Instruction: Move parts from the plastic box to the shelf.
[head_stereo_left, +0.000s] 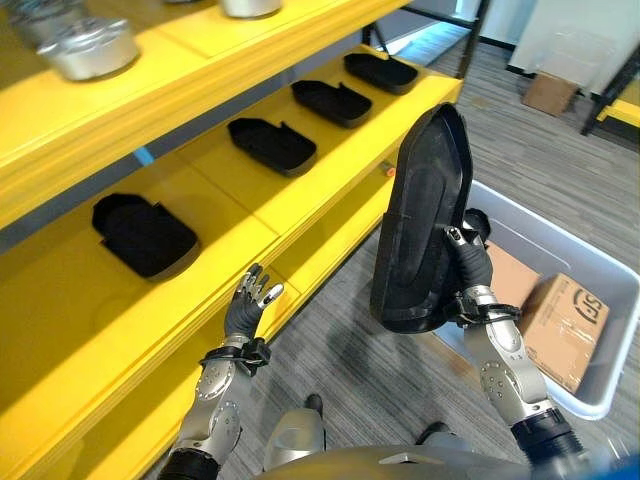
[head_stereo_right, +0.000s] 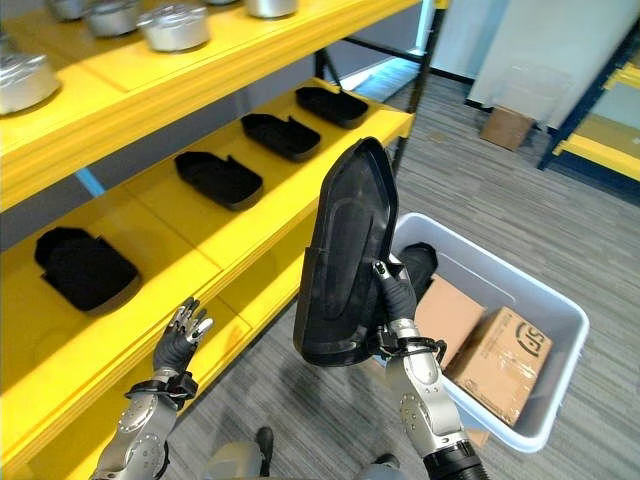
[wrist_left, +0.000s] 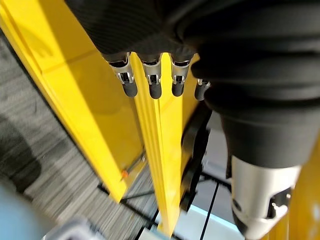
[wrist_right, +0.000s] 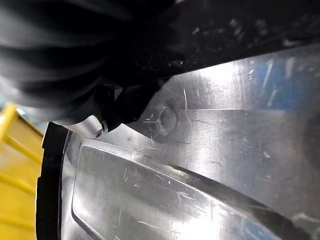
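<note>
Left eye view: the right robot hand (head_stereo_left: 468, 262) is clamped on the right side edge of a large black part (head_stereo_left: 420, 215), holding it upright above the floor, between the yellow shelf (head_stereo_left: 300, 210) and the grey plastic box (head_stereo_left: 590, 265). Held by one side, the tall part could likely swing or slip from the fingers. The left robot hand (head_stereo_left: 250, 300) rests near the shelf's front edge, fingers relaxed and apart, holding nothing.

Right eye view: four black parts (head_stereo_right: 218, 178) already lie in a row on the middle shelf. The held part's top edge could catch the upper shelf or a lying part on the way in. Cardboard boxes (head_stereo_right: 500, 365) sit in the plastic box.

Left wrist view: the fingers (wrist_left: 150, 82) hang straight beside the shelf edge.

Right wrist view: the part's scratched surface sits close against the robot hand.
</note>
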